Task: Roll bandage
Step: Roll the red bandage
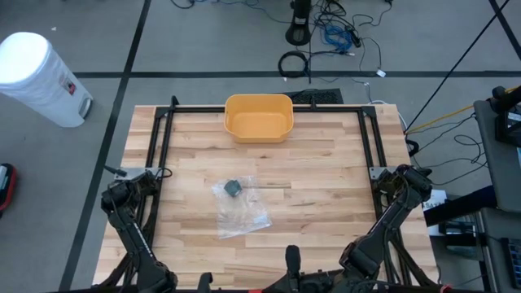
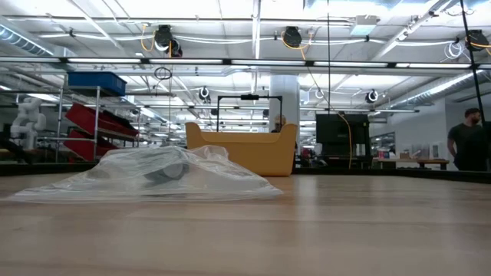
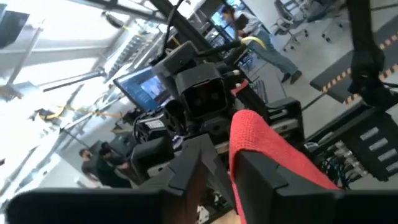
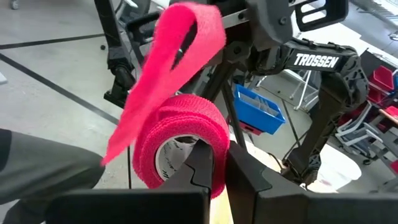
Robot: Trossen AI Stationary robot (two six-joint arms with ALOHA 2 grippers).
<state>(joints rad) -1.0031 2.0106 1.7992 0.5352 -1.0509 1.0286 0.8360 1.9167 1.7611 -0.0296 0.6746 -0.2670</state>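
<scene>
A red bandage roll (image 4: pixel 180 146) is up in the air at the table's near edge, with my right gripper (image 4: pixel 219 171) shut on it. Its loose tail (image 4: pixel 177 56) rises from the roll and curls over toward my left gripper (image 3: pixel 219 186), which faces the right one. The left fingers stand apart, and the red tail (image 3: pixel 264 146) lies along one of them. My right gripper shows at the bottom edge of the high view; neither gripper shows in the low view. My left gripper is open; the bandage tail (image 3: pixel 249 140) lies slack over the top of one finger (image 3: pixel 273 186), not pinched. My right gripper pinches the roll's wall (image 4: pixel 217 146) at the side nearest it, one finger (image 4: pixel 200 165) in the hollow core and one outside. The roll is lifted clear, core sideways, with the tail standing up in a loose curl.
A clear plastic bag (image 1: pixel 241 209) with a small dark item (image 1: pixel 233 188) in it lies flat at the table's middle. A yellow bin (image 1: pixel 259 116) stands at the far edge. A black frame (image 1: pixel 163 130) runs around the table's far half.
</scene>
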